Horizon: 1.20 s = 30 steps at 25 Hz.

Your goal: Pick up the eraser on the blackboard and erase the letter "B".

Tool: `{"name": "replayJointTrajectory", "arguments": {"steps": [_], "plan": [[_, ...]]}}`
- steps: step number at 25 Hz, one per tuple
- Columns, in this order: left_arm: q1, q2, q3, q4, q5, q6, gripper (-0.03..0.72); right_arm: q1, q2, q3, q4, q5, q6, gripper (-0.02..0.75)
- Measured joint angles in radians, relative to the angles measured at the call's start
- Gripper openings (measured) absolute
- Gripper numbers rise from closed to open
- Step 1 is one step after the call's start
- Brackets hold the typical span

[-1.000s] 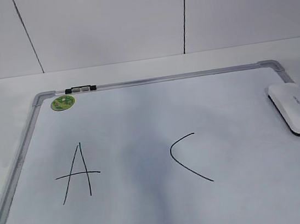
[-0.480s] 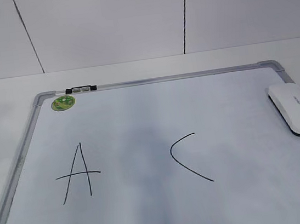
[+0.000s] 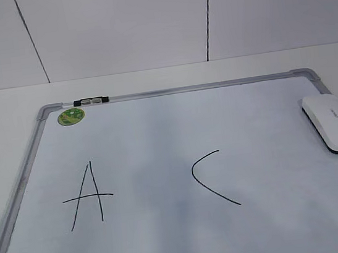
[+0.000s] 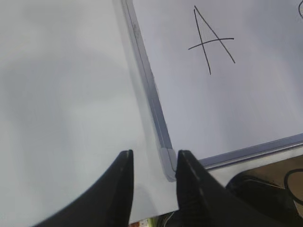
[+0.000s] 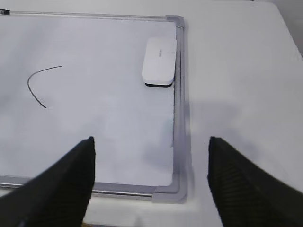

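Resting flat on the whiteboard (image 3: 158, 140), the eraser (image 3: 335, 122) lies against the frame at the right edge, near the far right corner, seemingly parked clear of the writing. Its long axis runs along that edge. No "B" shows between the "A" (image 3: 88, 195) and "C" (image 3: 212, 179). The right gripper (image 5: 151, 182) is spread wide and empty; the left gripper (image 4: 154, 177) gapes narrowly, empty, at the near left corner.

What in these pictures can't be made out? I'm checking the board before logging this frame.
- Exterior view: whiteboard near edge cut off by the frame.
- Eraser: grey mark too small to read.
- Green sticker: design too small.
- Left wrist view: dark objects below the board, cut off.
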Motion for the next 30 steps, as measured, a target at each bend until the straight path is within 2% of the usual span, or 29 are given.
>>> {"name": "replayJointTrajectory", "arguments": {"steps": [7, 18, 30], "plan": [[0.000, -0.234, 0.070, 0.000, 0.009, 0.020, 0.239, 0.000, -0.023, 0.145, -0.021, 0.000, -0.002, 0.588], [0.000, -0.399, 0.252, 0.000, -0.118, 0.024, 0.239, 0.000, -0.023, 0.160, -0.028, -0.027, -0.002, 0.588], [0.000, -0.411, 0.256, 0.000, -0.137, 0.026, 0.239, 0.000, -0.023, 0.160, -0.028, -0.029, -0.002, 0.588]]}}
